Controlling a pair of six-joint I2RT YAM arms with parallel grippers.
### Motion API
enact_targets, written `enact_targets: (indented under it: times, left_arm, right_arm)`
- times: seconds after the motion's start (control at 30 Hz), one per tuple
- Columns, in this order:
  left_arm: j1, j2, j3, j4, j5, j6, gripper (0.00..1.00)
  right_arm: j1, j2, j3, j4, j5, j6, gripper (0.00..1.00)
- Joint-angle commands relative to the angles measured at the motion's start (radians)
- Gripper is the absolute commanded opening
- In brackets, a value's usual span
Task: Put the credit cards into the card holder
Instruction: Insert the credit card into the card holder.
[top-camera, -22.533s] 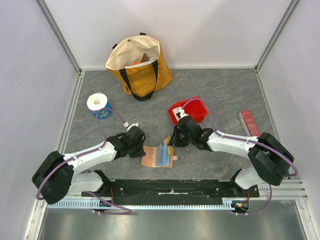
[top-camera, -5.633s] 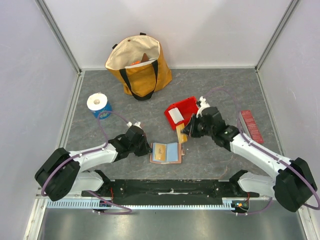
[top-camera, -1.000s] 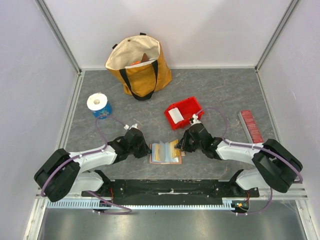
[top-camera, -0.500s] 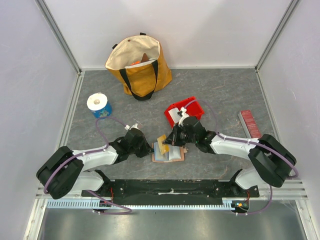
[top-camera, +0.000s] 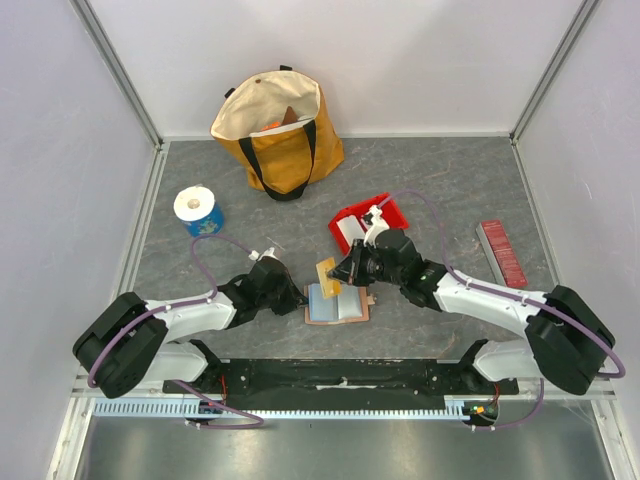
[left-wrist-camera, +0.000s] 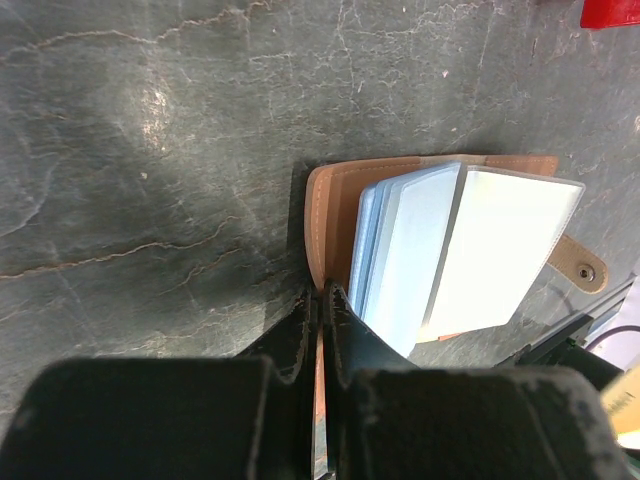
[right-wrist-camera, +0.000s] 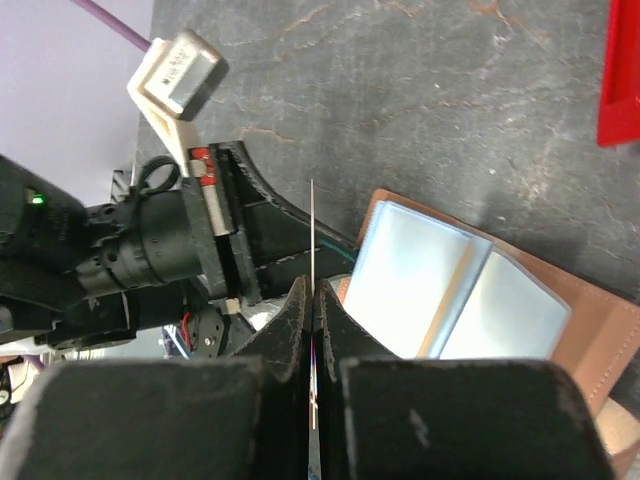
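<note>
The tan card holder (top-camera: 350, 312) lies open on the table between the arms, its light blue inner sleeves (left-wrist-camera: 440, 250) fanned upward and its snap tab (left-wrist-camera: 581, 271) at the right. My left gripper (top-camera: 299, 297) (left-wrist-camera: 320, 300) is shut on the holder's left leather edge (left-wrist-camera: 335, 205). A yellowish credit card (top-camera: 327, 274) hangs tilted just above the holder's far left corner, with my right gripper (top-camera: 341, 275) (right-wrist-camera: 314, 295) shut on it. In the right wrist view this card (right-wrist-camera: 313, 225) is seen edge-on as a thin line. A white card (top-camera: 349, 232) lies in the red bin.
The red bin (top-camera: 384, 213) sits just behind the right gripper. A dark-red ribbed bar (top-camera: 500, 252) lies at the right. A yellow tote bag (top-camera: 280, 135) stands at the back, and a tape roll (top-camera: 197, 210) rests at the left.
My right gripper has carried the yellowish card leftward from the holder's right side to above its far left corner. The left gripper has kept its hold on the holder's edge.
</note>
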Motion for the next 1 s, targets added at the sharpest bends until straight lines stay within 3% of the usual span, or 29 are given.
enact_targets:
  times: [0.0,0.53,0.97]
  left_arm:
    - [-0.001,0.01,-0.033,-0.053,-0.042,-0.011,0.02]
    - [-0.001,-0.021,-0.051,-0.063,-0.045,-0.031,0.02]
    - [-0.001,-0.007,-0.039,-0.06,-0.039,-0.051,0.02]
  right_arm:
    - [0.001,0.008,-0.048,-0.007,0.053,0.028,0.0]
    - [-0.008,0.065,-0.18,0.115,0.102,0.1,0.0]
    - [-0.032,0.167,-0.252,0.299,0.028,0.186,0.0]
